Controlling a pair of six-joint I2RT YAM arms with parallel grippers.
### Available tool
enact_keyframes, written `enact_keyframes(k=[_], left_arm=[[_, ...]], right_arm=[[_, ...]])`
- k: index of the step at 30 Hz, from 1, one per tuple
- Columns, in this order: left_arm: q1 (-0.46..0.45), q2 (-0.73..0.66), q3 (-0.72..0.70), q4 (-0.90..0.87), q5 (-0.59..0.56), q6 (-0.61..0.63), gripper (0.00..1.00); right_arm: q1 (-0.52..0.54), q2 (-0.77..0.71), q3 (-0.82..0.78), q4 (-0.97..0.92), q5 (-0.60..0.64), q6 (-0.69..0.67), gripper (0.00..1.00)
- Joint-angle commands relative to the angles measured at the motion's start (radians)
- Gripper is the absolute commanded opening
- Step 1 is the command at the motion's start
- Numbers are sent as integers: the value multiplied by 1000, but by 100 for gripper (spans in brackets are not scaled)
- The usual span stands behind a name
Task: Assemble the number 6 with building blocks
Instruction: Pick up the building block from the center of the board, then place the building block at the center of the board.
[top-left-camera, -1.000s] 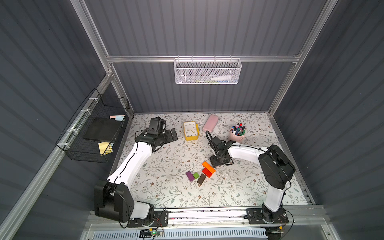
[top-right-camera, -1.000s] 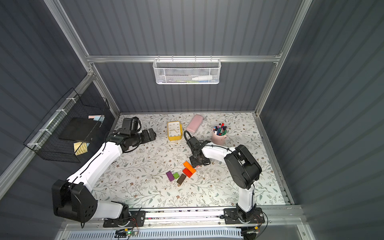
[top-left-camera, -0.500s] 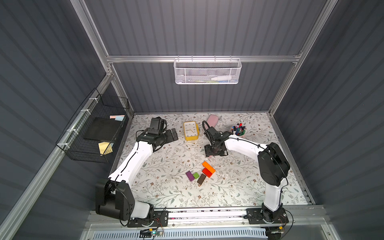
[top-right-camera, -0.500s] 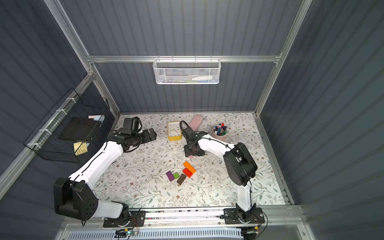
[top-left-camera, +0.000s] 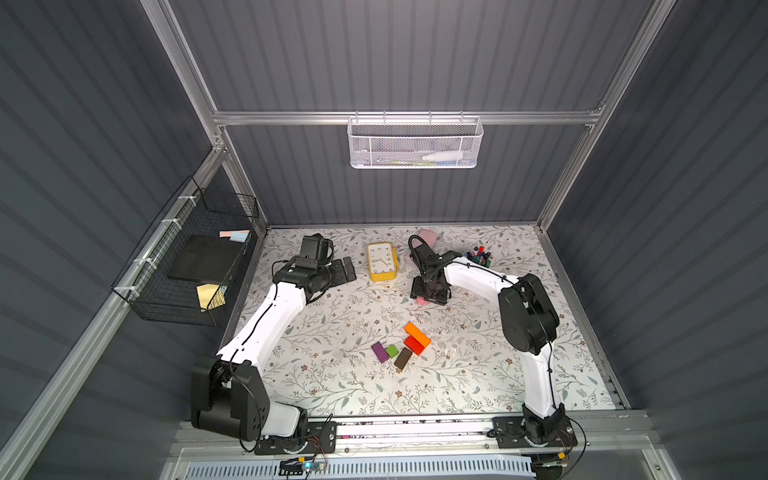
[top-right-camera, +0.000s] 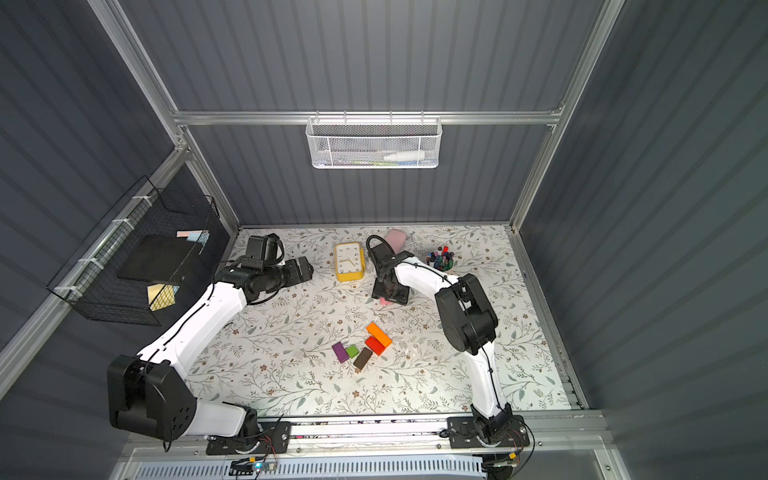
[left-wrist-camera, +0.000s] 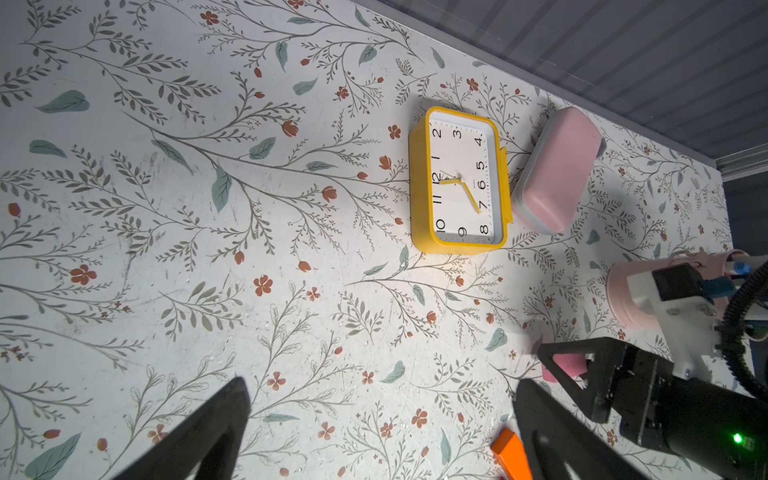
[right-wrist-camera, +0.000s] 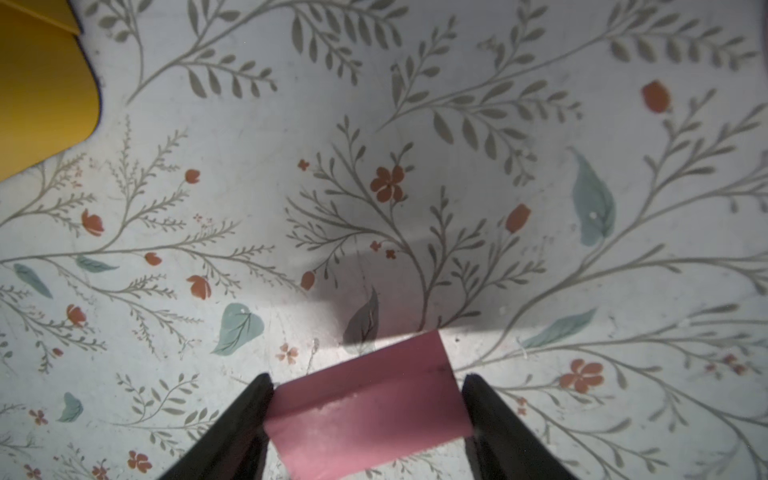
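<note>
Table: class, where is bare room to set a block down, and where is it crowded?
Free: between block cluster and front rail; between left arm and cluster. Crowded at back: clock, pink case, pen cup, right gripper holding the pink block.

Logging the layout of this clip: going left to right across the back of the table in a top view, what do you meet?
In order: left gripper → yellow clock → right gripper, gripping the pink block → pen cup.

Free counter (top-left-camera: 332, 386) ran along the front edge and between the left arm (top-left-camera: 270, 320) and the central building blocks (top-left-camera: 417, 334). Near the back edge, clock (top-left-camera: 381, 262), pink case (left-wrist-camera: 557, 170) and pen cup (top-left-camera: 478, 258) crowded passage. The right tool (top-left-camera: 430, 295), gripping the pink block (right-wrist-camera: 365, 415), stood just before them.
</note>
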Motion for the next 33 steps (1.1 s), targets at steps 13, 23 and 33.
enact_keyframes(k=[13,23,33], left_arm=[[-3,57,37,7,23,26,99],[-3,63,39,8,28,31,99],[-3,66,45,2,27,40,99]], right_arm=[[-25,46,12,-31,-14,24,70],[-23,41,-7,10,-49,28,71],[-19,55,-7,13,-56,15,75]])
